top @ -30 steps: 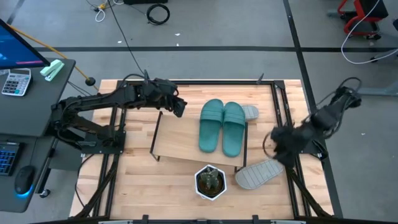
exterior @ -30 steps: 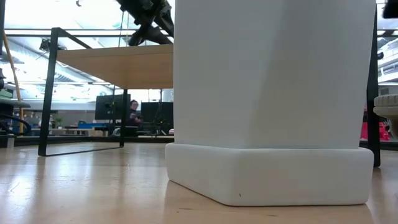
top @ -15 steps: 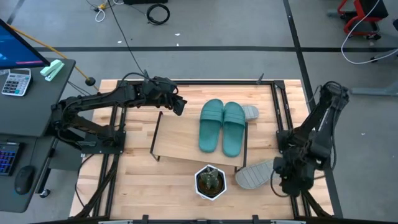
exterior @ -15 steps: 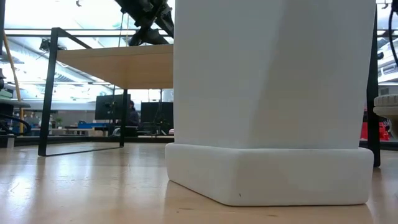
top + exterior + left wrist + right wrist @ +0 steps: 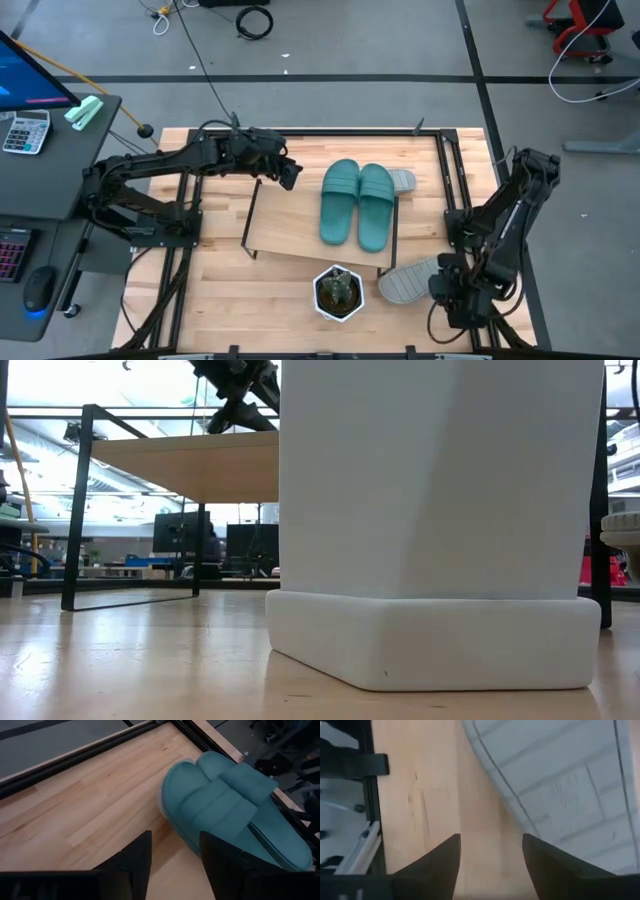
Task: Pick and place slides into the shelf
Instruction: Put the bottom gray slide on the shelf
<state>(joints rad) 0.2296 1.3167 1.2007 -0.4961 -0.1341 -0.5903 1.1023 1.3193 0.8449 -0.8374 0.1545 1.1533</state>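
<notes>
Hovering right gripper (image 5: pixel 443 290), jaws apart, empty, beside grey slide (image 5: pixel 412 279); left gripper (image 5: pixel 290 172) likewise; no legible writing.

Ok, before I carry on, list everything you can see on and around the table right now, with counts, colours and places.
Teal-green foam slide sandals: two, side by side on top of the shelf.
Light grey foam slide sandals: two; one sole-up on the table by the right gripper, one peeking out past the far end of the teal pair.
Low shelf with light wooden board and black metal legs: one, mid-table.
Small green plant in a white faceted pot: one, near table edge.
Wooden table: one.
Side desk: calculator, keyboard, mouse, monitor.
Left gripper: open, over the shelf's far left corner.
Right gripper: open, beside the sole-up grey slide.
</notes>
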